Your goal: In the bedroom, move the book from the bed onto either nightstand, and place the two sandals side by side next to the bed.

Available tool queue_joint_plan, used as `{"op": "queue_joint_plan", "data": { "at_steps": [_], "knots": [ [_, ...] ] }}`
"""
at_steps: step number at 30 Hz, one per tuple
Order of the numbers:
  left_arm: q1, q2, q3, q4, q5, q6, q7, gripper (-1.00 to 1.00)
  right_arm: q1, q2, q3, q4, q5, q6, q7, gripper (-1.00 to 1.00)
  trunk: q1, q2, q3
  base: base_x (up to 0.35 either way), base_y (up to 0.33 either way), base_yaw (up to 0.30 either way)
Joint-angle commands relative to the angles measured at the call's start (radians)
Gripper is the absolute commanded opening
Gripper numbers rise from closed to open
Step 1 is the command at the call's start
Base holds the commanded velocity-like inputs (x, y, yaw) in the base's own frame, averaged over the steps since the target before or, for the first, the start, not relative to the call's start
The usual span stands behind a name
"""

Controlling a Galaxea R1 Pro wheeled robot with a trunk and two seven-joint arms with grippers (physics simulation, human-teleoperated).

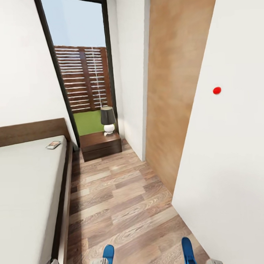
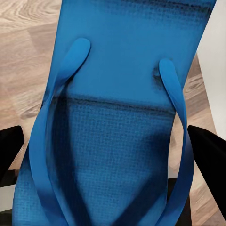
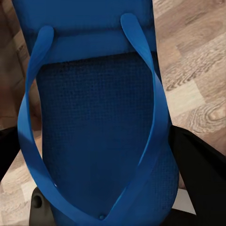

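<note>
Each gripper (image 2: 113,188) (image 3: 113,188) clamps 1 sandal (image 2: 117,117) (image 3: 94,117), long axis pointing forward along floor (image 1: 123,201).

Two blue sandals (image 1: 108,254) (image 1: 187,252), one book (image 1: 53,144), one bed (image 1: 23,181), one nightstand (image 1: 101,145), one lamp (image 1: 108,120)

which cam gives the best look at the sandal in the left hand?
Left wrist view: the left sandal spans the frame, sole and both straps clear, between the left hand's dark fingers. Head view catches its blue tip at the bottom edge. Right wrist view shows the other sandal.
</note>
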Motion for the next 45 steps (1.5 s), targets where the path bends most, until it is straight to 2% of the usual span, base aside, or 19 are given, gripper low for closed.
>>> {"op": "queue_joint_plan", "data": {
  "at_steps": [1, 13, 22, 36, 41, 42, 44, 45],
  "knots": [
    [-0.001, 0.0, -0.008, 0.0, 0.01, 0.001, -0.002, -1.0, -0.001, -0.001, 0.008, 0.001, -0.009, -0.001, 0.003, -1.0, 0.001, -0.002, -0.002, 0.324, 0.0, 0.011],
    [-0.001, 0.0, -0.007, 0.0, 0.01, 0.001, -0.002, -1.0, -0.001, -0.001, 0.008, 0.001, -0.009, -0.002, 0.003, -1.0, 0.001, -0.002, -0.002, 0.328, 0.0, 0.006],
    [-0.001, 0.0, -0.008, 0.0, 0.01, 0.001, -0.002, -1.0, -0.001, -0.001, 0.008, 0.001, -0.009, -0.002, 0.003, -1.0, 0.001, -0.002, -0.002, 0.328, 0.0, 0.221],
    [-0.001, 0.0, -0.008, 0.0, 0.01, 0.001, -0.002, -1.0, -0.001, 0.0, 0.008, 0.001, -0.009, -0.003, 0.002, -1.0, 0.001, -0.002, -0.002, 0.328, 0.0, 0.022],
    [-0.001, -0.001, -0.009, 0.0, 0.01, 0.001, -0.002, -1.0, -0.001, 0.003, 0.013, 0.044, -0.002, -0.006, 0.0, -1.0, 0.001, -0.002, -0.002, 0.328, 0.0, 0.0],
    [-0.001, -0.001, -0.009, 0.0, 0.009, 0.002, -0.002, -1.0, -0.001, 0.015, 0.013, 0.053, -0.002, -0.006, 0.0, -1.0, 0.001, -0.002, -0.002, 0.327, 0.0, 0.0],
    [-0.001, -0.001, -0.009, 0.0, 0.009, 0.001, -0.001, -1.0, -0.001, 0.055, 0.012, 0.059, -0.001, -0.006, 0.0, -1.0, 0.001, -0.002, -0.002, 0.326, 0.0, 0.0],
    [-0.001, -0.001, -0.009, 0.0, 0.009, 0.001, -0.001, -1.0, -0.001, 0.064, 0.012, 0.061, -0.001, -0.006, 0.0, -1.0, 0.001, -0.002, -0.002, 0.324, 0.0, 0.0]
  ]
}}
